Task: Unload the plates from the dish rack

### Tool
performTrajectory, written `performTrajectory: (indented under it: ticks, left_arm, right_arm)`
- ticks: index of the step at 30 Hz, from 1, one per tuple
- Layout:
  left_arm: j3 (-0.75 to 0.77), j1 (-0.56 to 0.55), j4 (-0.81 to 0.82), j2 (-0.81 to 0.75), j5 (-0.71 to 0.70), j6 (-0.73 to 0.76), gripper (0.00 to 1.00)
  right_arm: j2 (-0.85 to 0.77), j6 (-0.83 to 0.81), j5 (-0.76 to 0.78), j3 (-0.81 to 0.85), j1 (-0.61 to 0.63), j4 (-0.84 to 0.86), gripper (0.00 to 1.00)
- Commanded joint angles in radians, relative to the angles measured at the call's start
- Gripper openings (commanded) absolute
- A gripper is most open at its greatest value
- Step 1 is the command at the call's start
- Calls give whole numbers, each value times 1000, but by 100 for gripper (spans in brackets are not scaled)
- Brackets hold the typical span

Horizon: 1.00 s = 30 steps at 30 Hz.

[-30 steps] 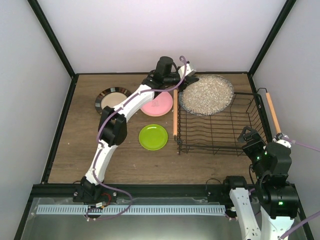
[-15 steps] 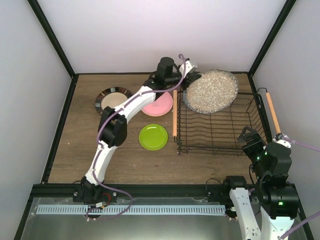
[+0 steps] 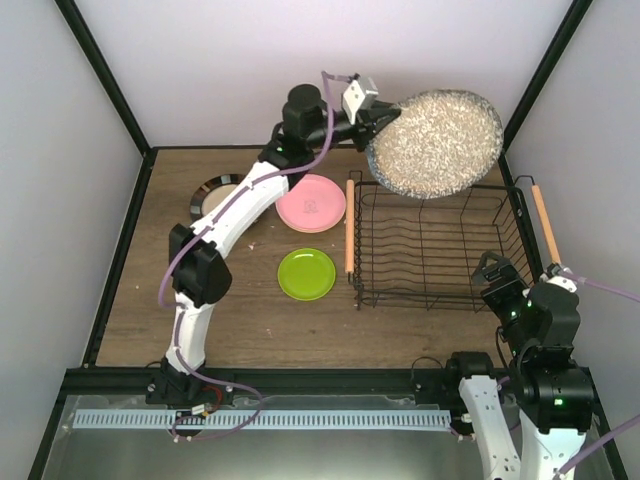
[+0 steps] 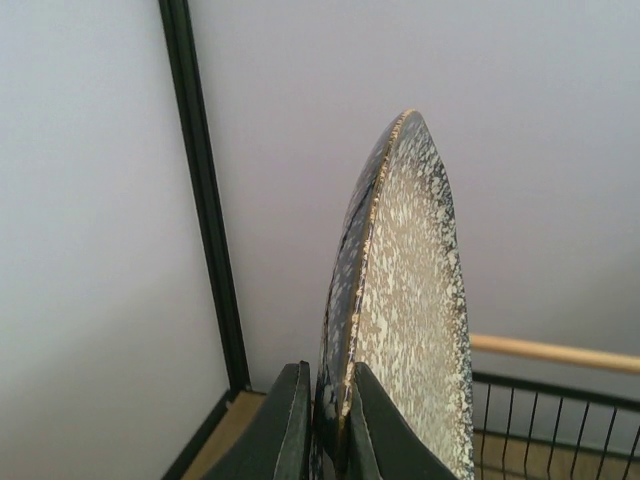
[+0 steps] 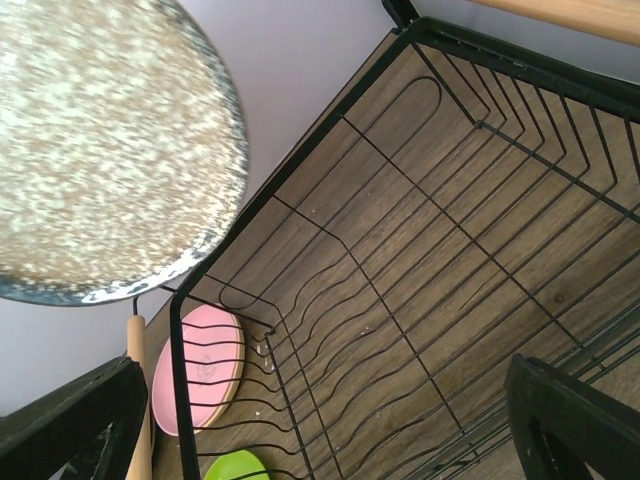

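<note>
My left gripper [image 3: 377, 116] is shut on the rim of the large speckled grey plate [image 3: 435, 143] and holds it on edge in the air above the back of the dish rack [image 3: 430, 300]. In the left wrist view the plate [image 4: 405, 320] stands between both fingers [image 4: 288, 425]. The black wire rack holds no plates; its bare floor shows in the right wrist view [image 5: 400, 250]. The pink plate [image 3: 311, 203], the lime green plate [image 3: 306, 274] and the cream plate with a dark brown rim [image 3: 213, 193] lie on the table left of the rack. My right gripper [image 3: 495, 272] is open and empty at the rack's near right corner.
The rack's wooden rod handles [image 3: 349, 238] run along its left and right [image 3: 544, 225] sides. Black frame posts and grey walls close in the table at the back and sides. The left arm arches over the cream plate and hides part of it.
My left gripper has lifted the speckled plate up out of the rack's back left corner and carried it higher. The right arm has barely moved.
</note>
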Motion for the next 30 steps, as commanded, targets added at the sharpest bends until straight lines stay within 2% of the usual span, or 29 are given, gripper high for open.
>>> performTrajectory:
  ticks: [1,6,10,16,22,27,30]
  left_arm:
    - [83,89,258,-135,-41,-147,4]
    - [66,290,237,-220,-31,-324,4]
    - [-72,489,265,-341,1,-512,4]
    - [-424,828,334,-561,99,-806,4]
    - [-814,1101,309,-806,226,-1006,4]
    - [-1074,1292,162,-989,356,-1068,4]
    - [-1143,1359,-77,-1055,449,-944,4]
  right_arm:
    - [0,-7,-10,-14,10,35,100]
    - [-2,-2,-18,-45,9,69,100]
    - [0,9,-39,-87,10,113,100]
    - [23,15,-80,-165,10,210,100]
    - [86,5,-129,-219,10,323,100]
    - [135,-13,-155,-234,10,390,100]
    - [158,-26,-162,-236,10,415,100]
